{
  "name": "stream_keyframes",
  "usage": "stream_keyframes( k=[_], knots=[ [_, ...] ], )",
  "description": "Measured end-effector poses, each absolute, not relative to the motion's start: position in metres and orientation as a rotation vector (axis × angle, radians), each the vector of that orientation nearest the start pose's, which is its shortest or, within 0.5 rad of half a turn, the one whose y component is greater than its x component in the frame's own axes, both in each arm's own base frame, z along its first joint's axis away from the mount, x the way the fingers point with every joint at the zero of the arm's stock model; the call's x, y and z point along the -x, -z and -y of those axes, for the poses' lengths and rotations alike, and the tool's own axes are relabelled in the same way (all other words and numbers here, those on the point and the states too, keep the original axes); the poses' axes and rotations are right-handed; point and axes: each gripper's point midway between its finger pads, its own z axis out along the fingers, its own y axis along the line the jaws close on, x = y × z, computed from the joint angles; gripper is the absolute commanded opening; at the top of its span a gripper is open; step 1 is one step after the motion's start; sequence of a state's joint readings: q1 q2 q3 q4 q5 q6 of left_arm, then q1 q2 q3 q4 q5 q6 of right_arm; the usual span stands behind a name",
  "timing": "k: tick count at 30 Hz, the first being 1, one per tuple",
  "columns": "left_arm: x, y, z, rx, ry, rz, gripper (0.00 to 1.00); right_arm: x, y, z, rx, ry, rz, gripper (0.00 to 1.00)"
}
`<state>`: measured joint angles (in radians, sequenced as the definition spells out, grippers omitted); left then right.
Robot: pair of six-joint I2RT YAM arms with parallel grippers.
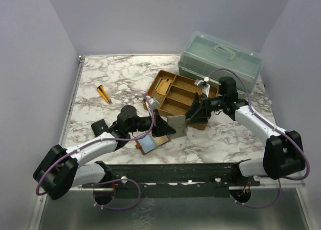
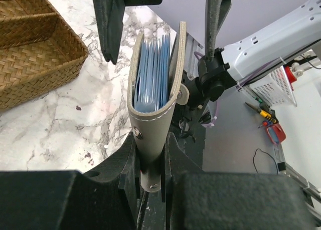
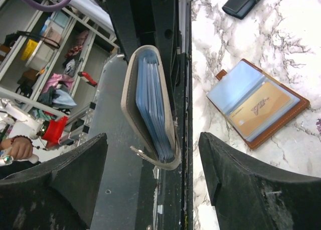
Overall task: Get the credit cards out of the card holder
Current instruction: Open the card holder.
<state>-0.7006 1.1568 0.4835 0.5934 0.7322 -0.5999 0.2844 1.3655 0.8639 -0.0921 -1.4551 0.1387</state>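
– Left wrist: L gripper (image 2: 150, 162) pinched on grey folder (image 2: 150, 74) by its spine, folder upright.
– R gripper (image 3: 152, 137)?
– Jaws wide, nothing held, just right of folder. Card holder (image 1: 149, 144) open flat on table (image 1: 110, 79), near-left of folder.

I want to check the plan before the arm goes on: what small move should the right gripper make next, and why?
Probably move the open right gripper in to the grey folder, which the left gripper is clamped on, to take hold of it. The brown card holder lies open on the table, with a tan card in its sleeve.
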Motion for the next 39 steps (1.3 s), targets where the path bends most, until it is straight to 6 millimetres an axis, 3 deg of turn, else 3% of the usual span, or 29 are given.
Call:
stream_keyframes(
  k=[6, 10, 13, 26, 29, 39],
  knots=[
    [-0.163, -0.198, 0.318, -0.756, 1.514, -1.756, 0.00, -0.207, -0.211, -0.243, 0.970, -1.745, -1.804, 0.77],
    [-0.166, -0.201, 0.322, -0.780, 1.501, -1.745, 0.00, -0.205, -0.204, -0.246, 1.008, -1.697, -1.806, 0.63],
    [-0.167, -0.202, 0.323, -0.789, 1.494, -1.742, 0.00, -0.203, -0.203, -0.248, 1.041, -1.681, -1.795, 0.60],
    [-0.151, -0.217, 0.320, -0.865, 1.545, -1.677, 0.00, -0.177, -0.228, -0.244, 1.167, -1.786, -1.604, 0.59],
    [-0.148, -0.221, 0.318, -0.877, 1.553, -1.657, 0.00, -0.175, -0.230, -0.244, 1.169, -1.799, -1.595, 0.51],
    [-0.141, -0.231, 0.316, -0.907, 1.574, -1.612, 0.00, -0.175, -0.238, -0.244, 1.149, -1.846, -1.605, 0.41]
  ],
)
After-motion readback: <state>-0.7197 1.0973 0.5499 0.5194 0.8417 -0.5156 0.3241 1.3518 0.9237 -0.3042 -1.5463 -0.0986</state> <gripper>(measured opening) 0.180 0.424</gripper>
